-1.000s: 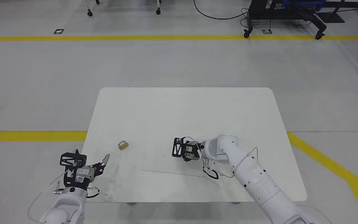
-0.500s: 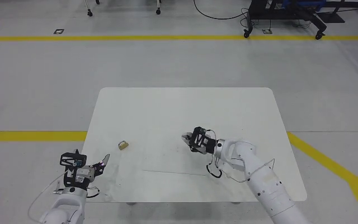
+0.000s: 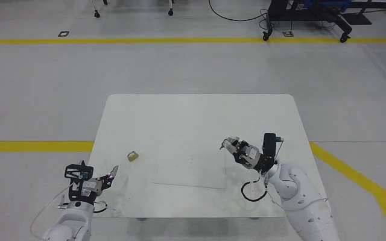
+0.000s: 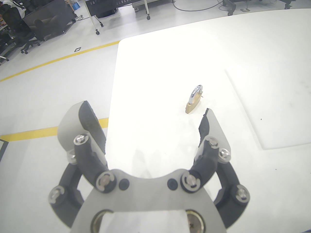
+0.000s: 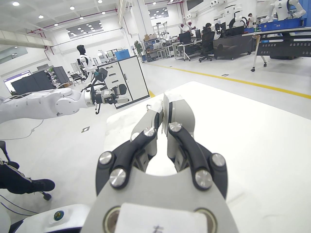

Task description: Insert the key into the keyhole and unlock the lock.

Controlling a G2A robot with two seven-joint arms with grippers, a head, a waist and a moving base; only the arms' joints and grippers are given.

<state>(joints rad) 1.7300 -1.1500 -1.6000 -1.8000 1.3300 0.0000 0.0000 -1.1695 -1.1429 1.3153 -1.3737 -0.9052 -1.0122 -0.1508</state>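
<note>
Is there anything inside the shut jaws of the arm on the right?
A thin silvery metal sliver shows pinched between the right arm's shut jaws, probably the key. The jaws cover most of it, so its shape is hidden.

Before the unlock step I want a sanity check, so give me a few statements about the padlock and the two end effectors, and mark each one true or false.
1. The brass padlock with its silver shackle lies on the white table, touching neither end effector. True.
2. The left end effector is shut. False: its fingers are spread open and empty.
3. The right end effector is shut on a small metal key. True, as far as the right wrist view shows.
4. The padlock lies nearer the right end effector than the left. False: it lies nearer the left one.
</note>
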